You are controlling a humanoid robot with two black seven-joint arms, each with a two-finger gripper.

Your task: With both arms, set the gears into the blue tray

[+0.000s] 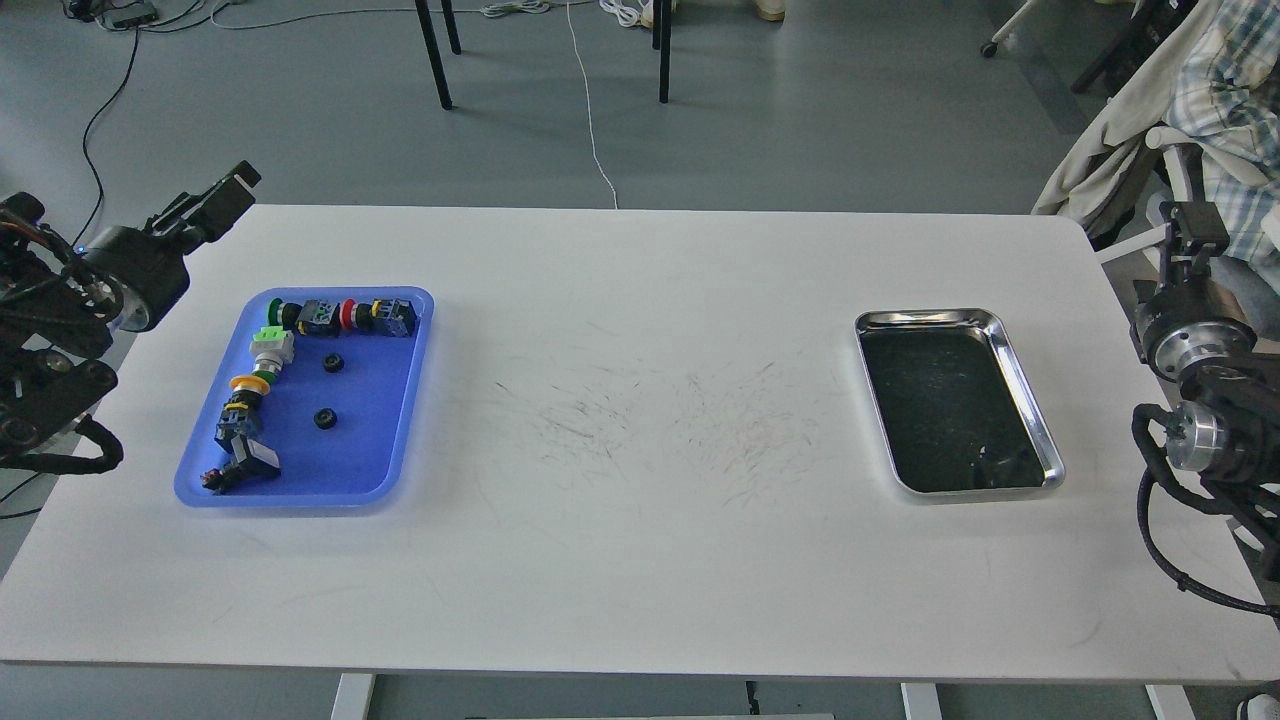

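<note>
Two black gears sit in the blue tray (400,440) at the left of a white table (640,560): one gear (333,363) toward the far side, the other gear (325,418) nearer, both on the open floor of the tray and apart from each other. A line of colourful push-button switches (345,316) runs along the tray's far rim and down its left side. At the right, well apart, a steel tray (1040,420) with a dark lining appears to hold no gears (a dim reflection near its near end is too unclear to name). The left gripper (225,200) hangs off the table's far left corner; whether its fingers are parted or closed cannot be told from this angle. The right gripper (1195,235) rises beyond the table's right edge, its state equally unreadable. Neither holds anything visible. By the look of it the placing is done or nearly so; any next move would call for finding a remaining gear, and none shows on the bare tabletop.
</note>
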